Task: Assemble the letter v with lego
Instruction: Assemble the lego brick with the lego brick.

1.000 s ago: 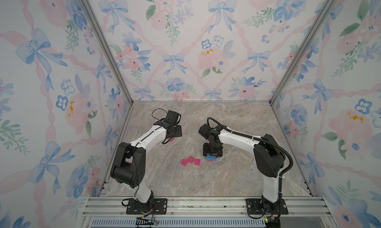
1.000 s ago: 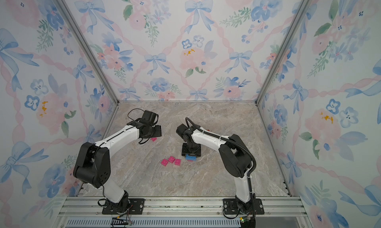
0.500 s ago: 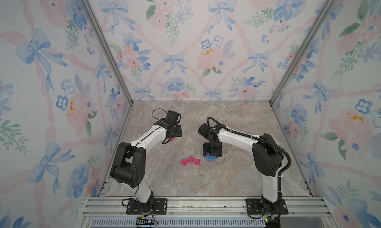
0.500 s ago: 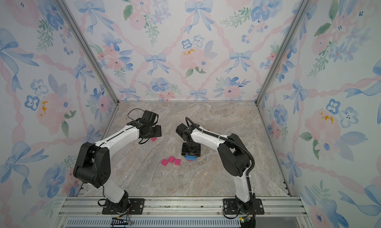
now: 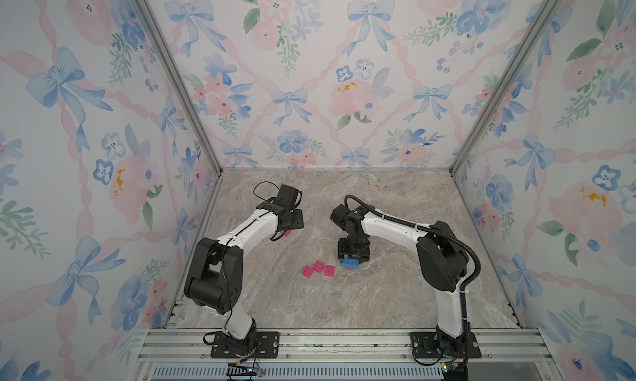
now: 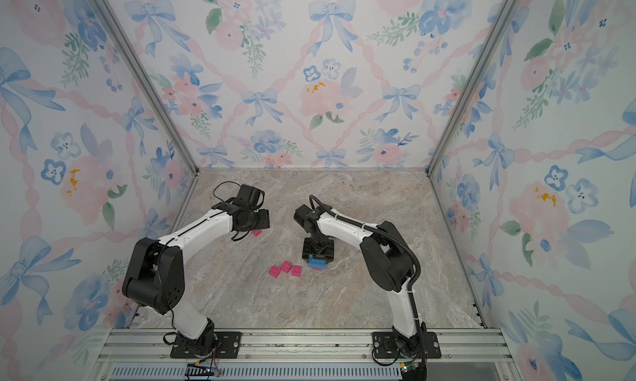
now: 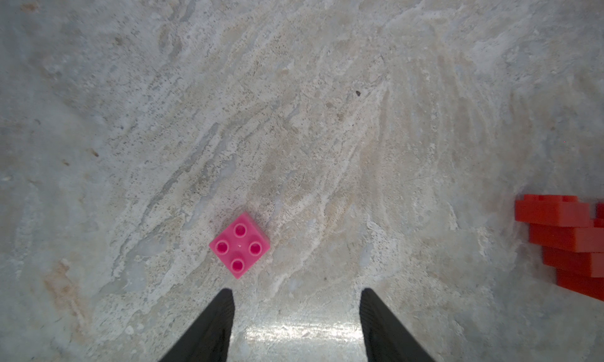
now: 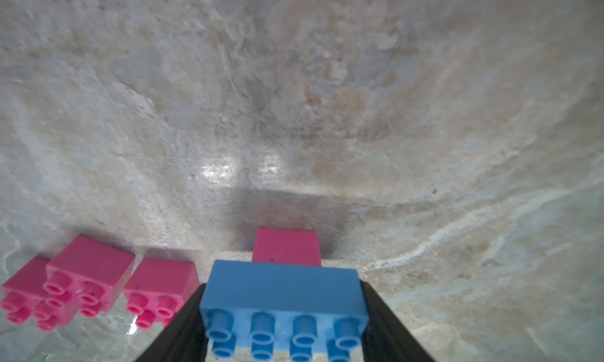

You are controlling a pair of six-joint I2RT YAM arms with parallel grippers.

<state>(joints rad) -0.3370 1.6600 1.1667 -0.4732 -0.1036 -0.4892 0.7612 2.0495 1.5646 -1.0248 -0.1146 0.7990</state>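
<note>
My right gripper is shut on the long blue lego brick, one finger on each short end, studs facing the camera. A pink brick sits against the blue brick's far face. Both top views show the blue brick low over the table's middle. Three pink bricks lie clustered just left of it. My left gripper is open and holds nothing. A single pink brick lies on the table just past one fingertip. A stepped stack of red bricks lies off to one side.
The marble table is walled on three sides by floral panels. An aluminium rail with both arm bases runs along the front edge. The left arm reaches toward the back left and the right arm toward the middle.
</note>
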